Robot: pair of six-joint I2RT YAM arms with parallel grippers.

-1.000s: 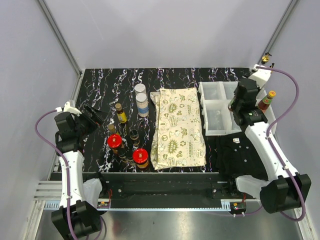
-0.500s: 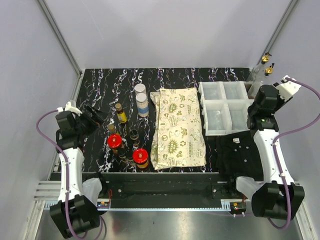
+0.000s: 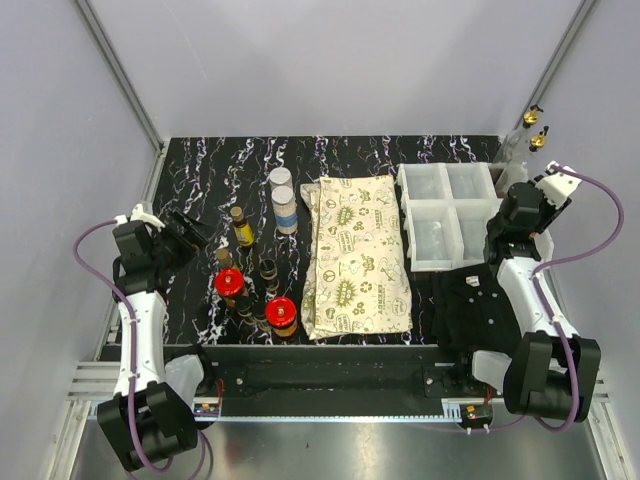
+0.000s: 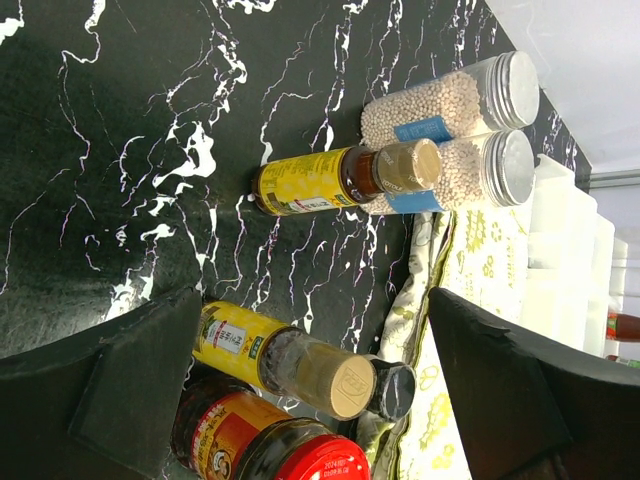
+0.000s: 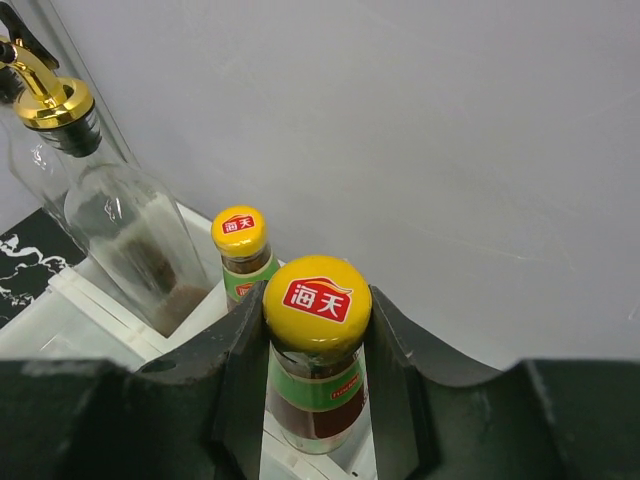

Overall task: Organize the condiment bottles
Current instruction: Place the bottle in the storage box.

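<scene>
Cloth (image 3: 356,255) lies between released left gripper (image 4: 312,298) and right gripper (image 5: 317,340) clenching yellow-capped bottle (image 5: 316,303).

A cream cloth (image 3: 355,255) is lying mid-desk (image 3: 200,170); white bins (image 3: 447,200) are sitting just right of it.

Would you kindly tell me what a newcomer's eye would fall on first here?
A yellow-capped glass sauce bottle fills the right wrist view, gripped between the right gripper's fingers. From above, the cream patterned cloth stands out on the black marbled table, with two red-lidded jars in the bottle cluster to its left.
</scene>
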